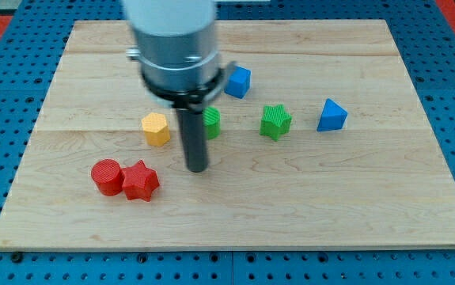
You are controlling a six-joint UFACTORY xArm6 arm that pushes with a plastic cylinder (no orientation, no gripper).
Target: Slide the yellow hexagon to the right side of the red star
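Jaws are something this rig lacks: I drive a bare dark rod, so nothing opens, closes or holds, and my tip [198, 168] rests free on the wooden board [385, 206], touching no block.

From my tip, the yellow hexagon [156, 129] sits at about ten o'clock, near but apart. The red star [140, 181] lies at roughly eight o'clock, touching the red cylinder [107, 176] on the star's nine o'clock side. A green block [211, 122], partly hidden behind the rod, is near my tip's twelve o'clock; a green star [275, 121], a blue cube [238, 81] and a blue triangular block [331, 115] stand further off toward one and two o'clock.

I judge the hexagon a small, light, rigid plastic piece that should slide easily on the smooth wood and may spin if struck off-centre. With no grasp possible, I would press on a flat face, square through its middle. Since the goal is the star's three o'clock side, the face to push looks like the one at the hexagon's own eleven or twelve o'clock, which means rounding it first. Nudging the star is a risk.
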